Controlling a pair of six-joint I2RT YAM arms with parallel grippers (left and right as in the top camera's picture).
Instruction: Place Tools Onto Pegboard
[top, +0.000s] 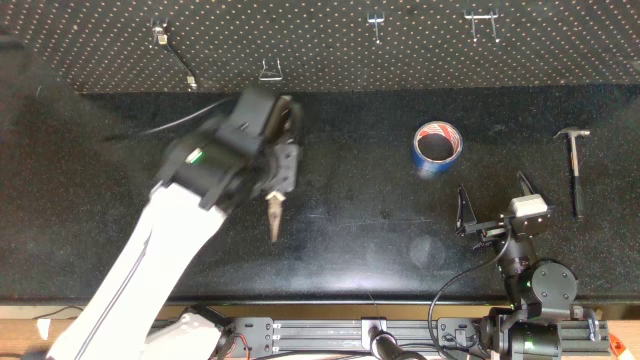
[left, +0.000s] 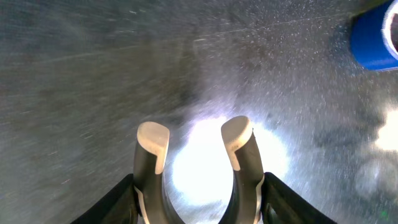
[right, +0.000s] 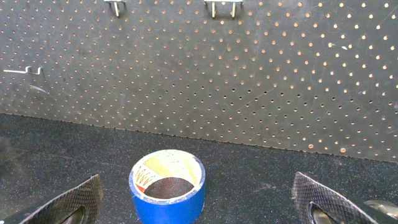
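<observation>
The black table (top: 380, 235) is bare left of centre, just on the near side of the left gripper (left: 194, 140) in the top view. From the wrist, nothing but bare table between the spread, empty pads.

Farther right, the blue tape roll (top: 437, 147): light, rigid, easy to pinch through its wall. Stands straight ahead of the right gripper (top: 493, 203), well apart, jaws wide and empty.

Far right, a hammer (top: 574, 172): likely head-heavy, best grasped close under the head. Along the far side, the pegboard (top: 330, 40) with its hooks.
</observation>
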